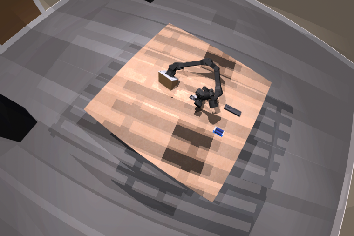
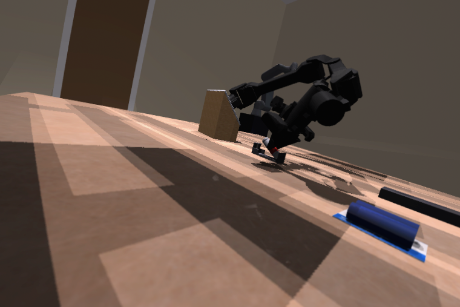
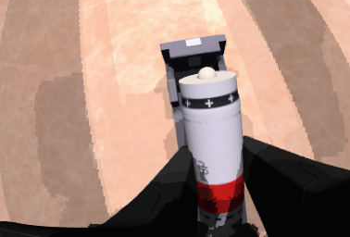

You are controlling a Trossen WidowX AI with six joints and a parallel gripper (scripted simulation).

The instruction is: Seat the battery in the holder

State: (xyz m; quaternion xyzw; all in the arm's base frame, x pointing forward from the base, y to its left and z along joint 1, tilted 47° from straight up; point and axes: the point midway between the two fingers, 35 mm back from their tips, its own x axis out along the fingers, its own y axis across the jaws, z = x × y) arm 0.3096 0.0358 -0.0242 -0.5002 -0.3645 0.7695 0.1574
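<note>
The battery (image 3: 213,136) (image 2: 266,141) is white with a red band and a black band of plus signs. My gripper (image 3: 214,150) is shut on it from both sides near the red band. The battery is tilted, with its terminal end raised and its flat end low at the near end of the holder. The dark grey holder (image 3: 193,49) (image 2: 256,148) (image 1: 192,96) lies on the table under it. In the wrist view the holder's far end wall and lip stand beyond the raised terminal. The battery and gripper hide the holder's near end; coils show at the bottom edge.
On the table (image 1: 137,130), a blue double cylinder piece on a blue and white base (image 1: 218,131) (image 2: 382,223) and a long black bar (image 1: 232,110) (image 2: 419,204) lie to the right of the holder. The arm's wooden wedge base (image 1: 167,81) (image 2: 219,115) stands behind the holder.
</note>
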